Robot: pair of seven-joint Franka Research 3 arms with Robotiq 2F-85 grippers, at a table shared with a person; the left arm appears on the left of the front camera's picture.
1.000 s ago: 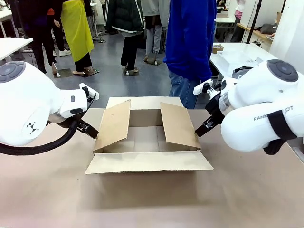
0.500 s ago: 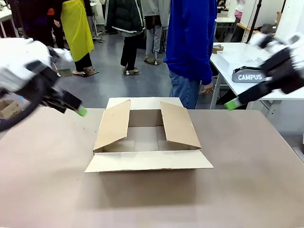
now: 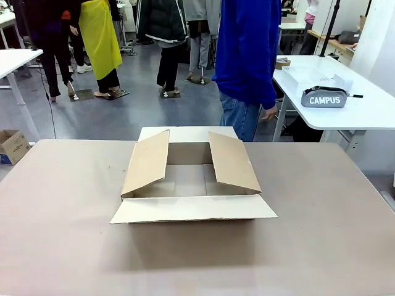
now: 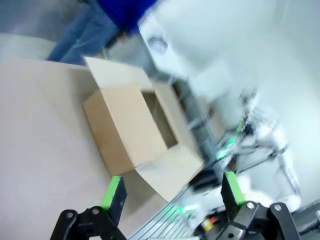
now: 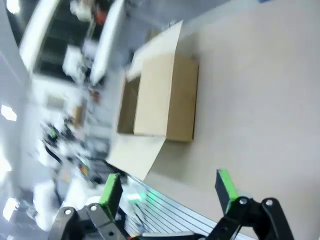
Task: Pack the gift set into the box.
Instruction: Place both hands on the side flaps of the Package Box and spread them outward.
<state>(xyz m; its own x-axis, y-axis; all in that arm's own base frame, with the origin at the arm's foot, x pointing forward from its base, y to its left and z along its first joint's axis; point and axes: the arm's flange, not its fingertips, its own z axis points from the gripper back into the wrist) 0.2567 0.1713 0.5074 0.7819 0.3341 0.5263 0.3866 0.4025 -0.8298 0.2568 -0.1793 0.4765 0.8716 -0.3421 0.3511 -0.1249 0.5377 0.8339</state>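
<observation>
Box (image 3: pixel 191 179) sits open in the middle of the brown desk (image 3: pixel 62 234), two flaps leaning inward, so lower the load between them. Grey pouch (image 3: pixel 324 98) lies on the white side desk (image 3: pixel 370 114), well away. Left gripper (image 4: pixel 172 187) and right gripper (image 5: pixel 168 185): fingers spread wide, empty.

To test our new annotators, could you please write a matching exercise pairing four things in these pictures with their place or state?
Things:
1. box
2. pouch
3. small carton
4. left gripper

Place or state:
A. on the floor
B. open, holding nothing
C. on the white table
D. flaps open, on the brown table

Pairs: 1-D, 2-C, 3-A, 4-B
</observation>
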